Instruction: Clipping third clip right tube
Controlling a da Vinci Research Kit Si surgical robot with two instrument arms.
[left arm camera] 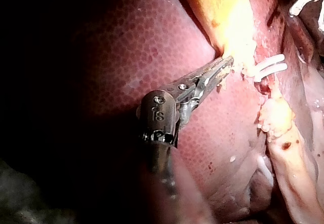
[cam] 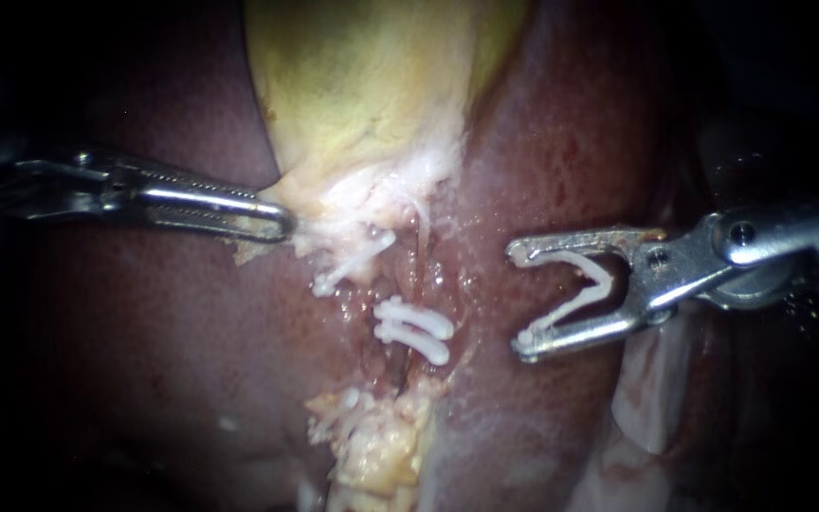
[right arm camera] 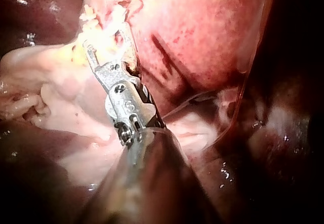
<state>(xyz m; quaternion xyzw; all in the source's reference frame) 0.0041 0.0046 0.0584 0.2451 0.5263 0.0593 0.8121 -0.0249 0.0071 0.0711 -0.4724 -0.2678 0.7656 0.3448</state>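
In the endoscope view my left instrument (cam: pixel 277 225) comes in from the left, its jaws shut on the pale lower edge of the yellow gallbladder (cam: pixel 372 85). My right instrument (cam: pixel 521 296) stands to the right of the tubes with its jaws wide apart, holding an open white clip (cam: pixel 582 286) between them. Two white clips (cam: pixel 413 328) sit close together across the right tube (cam: pixel 398 368). Another clip (cam: pixel 351 263) lies across the left tube. The left wrist view shows my left instrument (left arm camera: pixel 226 63) on the gallbladder edge beside the clips (left arm camera: pixel 268 68). My right instrument (right arm camera: pixel 105 39) points at pale tissue.
Dark red liver (cam: pixel 163 360) surrounds the site on both sides. A lump of yellowish fat (cam: pixel 381 446) lies below the clipped tubes. Pale membrane (cam: pixel 646 408) hangs below my right instrument.
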